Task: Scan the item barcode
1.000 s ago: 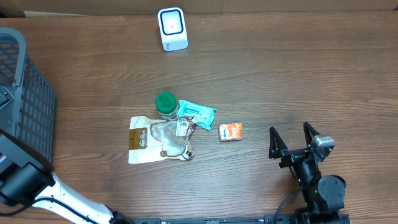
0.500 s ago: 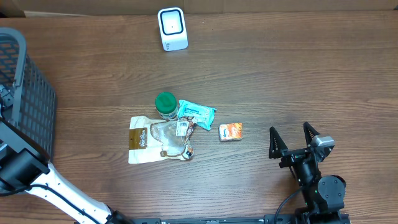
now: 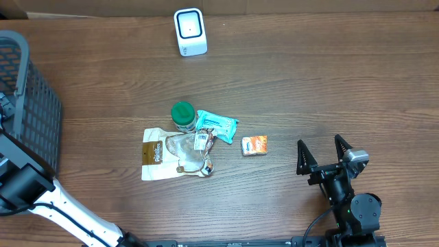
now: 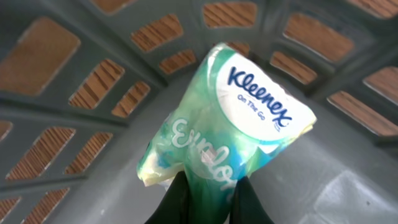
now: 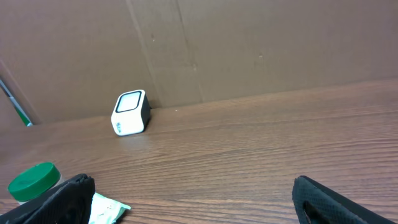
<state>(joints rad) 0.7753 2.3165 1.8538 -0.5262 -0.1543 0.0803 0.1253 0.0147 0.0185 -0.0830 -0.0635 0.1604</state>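
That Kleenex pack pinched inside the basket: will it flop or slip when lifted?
Probably soft and light: the tissue pack crumples where the left tool pinches its end. Its glossy wrapper may be slippery, and held by one end it will likely sag or swing.

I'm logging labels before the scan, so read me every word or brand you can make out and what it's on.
"Kleenex": tissue pack held in the left hand.
"On The Go": same pack, under the brand.
Script word lower on the pack: creased, not readable.
Print on the pouch, teal packet, orange packet: too small.
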